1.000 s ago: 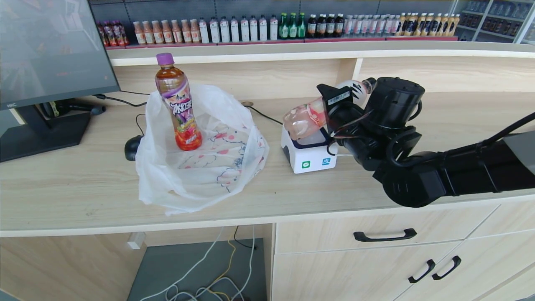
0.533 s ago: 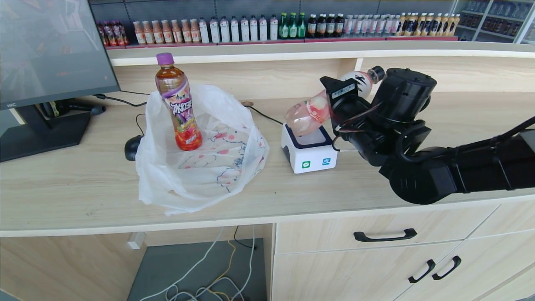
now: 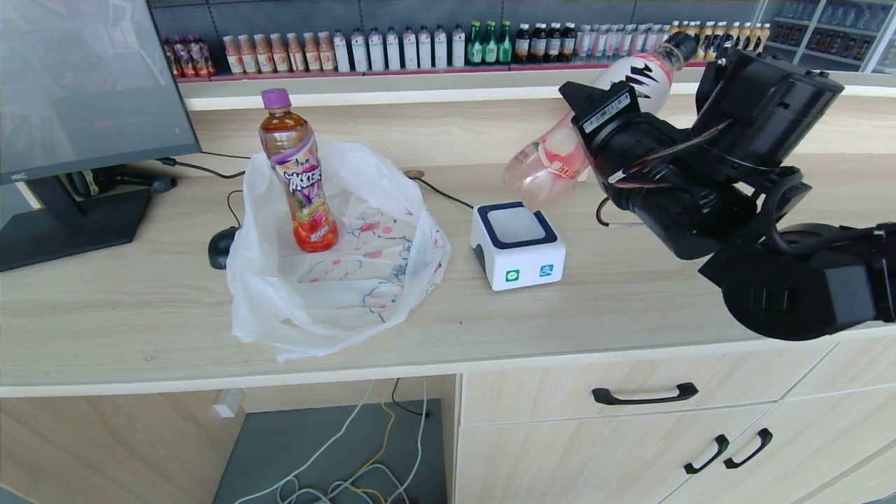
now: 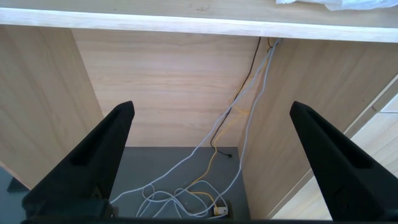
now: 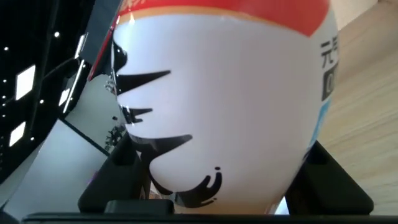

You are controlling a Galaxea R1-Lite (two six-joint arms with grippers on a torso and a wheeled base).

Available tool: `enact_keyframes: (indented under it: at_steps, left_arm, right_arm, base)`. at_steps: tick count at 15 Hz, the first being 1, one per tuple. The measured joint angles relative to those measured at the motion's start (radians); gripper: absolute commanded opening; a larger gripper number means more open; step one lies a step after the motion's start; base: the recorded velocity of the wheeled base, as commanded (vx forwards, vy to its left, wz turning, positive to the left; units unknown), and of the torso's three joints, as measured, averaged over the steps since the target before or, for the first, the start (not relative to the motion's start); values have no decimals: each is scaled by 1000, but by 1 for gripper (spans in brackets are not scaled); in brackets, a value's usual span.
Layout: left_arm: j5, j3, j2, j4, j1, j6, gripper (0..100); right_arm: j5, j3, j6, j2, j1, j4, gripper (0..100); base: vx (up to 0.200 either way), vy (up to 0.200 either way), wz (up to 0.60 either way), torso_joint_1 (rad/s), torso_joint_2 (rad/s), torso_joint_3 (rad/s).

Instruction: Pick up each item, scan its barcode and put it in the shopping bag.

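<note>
Clamping a pink peach drink bottle point(image 3: 549, 164) around its white-labelled upper half, the right gripper point(image 3: 607, 120) has its fingers closed against the bottle's sides and holds it in the air over the wooden counter point(image 3: 140, 308). The bottle is tilted, with its dark cap pointing up and away to the robot's right and its pink base at the low end. That base hangs near the far edge of the barcode scanner point(image 3: 516, 246), a small white box with a dark-rimmed window on top, which stands on the counter. To the scanner's left lies the shopping bag point(image 3: 336, 287), a white plastic one with its mouth spread open. A tea bottle with a purple cap point(image 3: 297, 182) stands upright inside it. Farther left on the counter are a black mouse point(image 3: 222, 246), just beside the bag, and a monitor point(image 3: 84, 84) on its stand. Rows of drink bottles line the shelf point(image 3: 455, 45) behind the counter. The left gripper point(image 4: 211, 155) hangs low in front of the counter's open underside, its two dark fingers spread wide with nothing between them, above loose cables point(image 4: 186, 199) on the floor.
</note>
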Motion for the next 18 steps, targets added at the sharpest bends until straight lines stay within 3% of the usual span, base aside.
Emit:
enact_keyframes:
  at_steps: [4, 6, 10, 12, 14, 18]
  left_arm:
    - [0, 0, 0, 0, 0, 0, 100]
    - [0, 0, 0, 0, 0, 0, 100]
    - [0, 0, 0, 0, 1, 0, 100]
    - [0, 0, 0, 0, 1, 0, 100]
    - [0, 0, 0, 0, 0, 0, 100]
    - [0, 0, 0, 0, 0, 0, 100]
  right_arm:
    - [-53, 129, -256, -102, 45, -44, 0]
    - [-54, 209, -439, -129, 72, -160, 0]
    - [-33, 361, -674, -136, 101, -416, 0]
    - [39, 399, -809, -103, 94, -589, 0]
    - [130, 416, -891, -57, 47, -653, 0]
    - [147, 396, -914, 5, 22, -660, 0]
  base:
    - [0, 0, 0, 0, 0, 0]
    - [0, 0, 0, 0, 0, 0]
    - [0, 0, 0, 0, 0, 0]
    - [0, 0, 0, 0, 0, 0]
    - [0, 0, 0, 0, 0, 0]
    - [0, 0, 0, 0, 0, 0]
